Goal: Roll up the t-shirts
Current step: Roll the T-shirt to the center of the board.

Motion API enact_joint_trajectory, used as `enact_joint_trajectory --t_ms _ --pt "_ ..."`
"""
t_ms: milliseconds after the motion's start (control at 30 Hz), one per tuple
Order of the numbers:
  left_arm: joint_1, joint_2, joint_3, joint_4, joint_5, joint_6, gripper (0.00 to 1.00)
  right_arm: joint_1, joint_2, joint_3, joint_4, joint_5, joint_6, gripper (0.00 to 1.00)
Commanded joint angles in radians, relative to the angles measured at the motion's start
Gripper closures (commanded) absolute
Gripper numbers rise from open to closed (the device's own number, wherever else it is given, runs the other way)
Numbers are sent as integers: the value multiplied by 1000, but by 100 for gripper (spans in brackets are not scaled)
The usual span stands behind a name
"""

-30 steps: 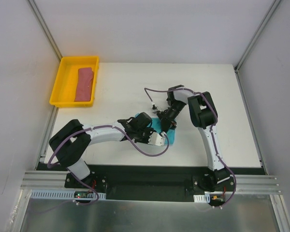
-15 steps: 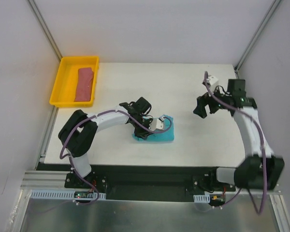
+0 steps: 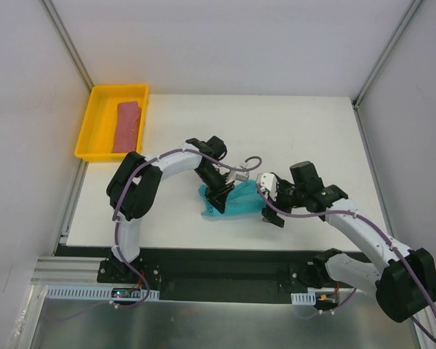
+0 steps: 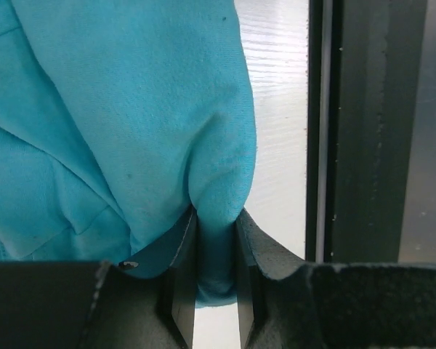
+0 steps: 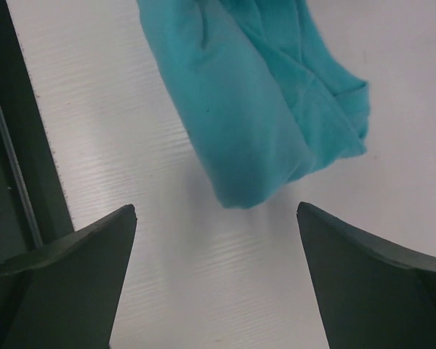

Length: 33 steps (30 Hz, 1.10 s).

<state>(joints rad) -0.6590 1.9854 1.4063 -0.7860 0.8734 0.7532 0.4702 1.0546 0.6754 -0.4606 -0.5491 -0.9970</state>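
Teal t-shirt (image 4: 131,109) pinched by left end effector (image 4: 216,243); right end effector (image 5: 215,211) gapes, seemingly empty.

The left arm (image 3: 167,161) rises from its base at the near left, bends at the elbow and reaches rightward toward the middle. Its wrist is turned so that the left gripper (image 3: 219,195) points back toward the near edge, and its fingers (image 4: 178,291) are pinched nearly together on a fold of the teal t-shirt (image 4: 131,109). The right arm (image 3: 360,227) swings out to the far right at the elbow and stretches low to the left, and the right gripper (image 5: 216,211) hangs with its jaws spread wide, holding nothing.
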Motion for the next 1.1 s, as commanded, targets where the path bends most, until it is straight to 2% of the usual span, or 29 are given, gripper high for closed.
enact_joint_trajectory --t_ms 0,267,467,567,600,667,700,800,967,1067 --pt "16 19 37 -87 110 -5 85 47 -4 21 144 21 -121 4" --pt "33 44 56 -94 134 -18 84 142 125 -2 192 28 -192 4" --pt "45 47 57 -99 150 -17 83 174 231 -16 283 116 -184 1" --pt "53 44 45 -102 165 -9 83 176 264 6 275 140 -183 13" --pt "58 44 36 -105 173 -9 82 174 278 18 251 140 -189 27" --pt "71 41 30 -108 190 -15 82 173 310 62 150 115 -213 45" --pt "78 41 25 -117 199 -20 82 170 315 79 108 100 -222 60" --pt "107 44 29 -160 246 -35 86 148 334 165 -120 3 -274 76" --pt "127 75 14 -315 317 -35 96 104 442 303 -543 -124 -403 82" --pt "130 122 22 -378 332 -37 98 65 566 380 -689 -167 -443 84"
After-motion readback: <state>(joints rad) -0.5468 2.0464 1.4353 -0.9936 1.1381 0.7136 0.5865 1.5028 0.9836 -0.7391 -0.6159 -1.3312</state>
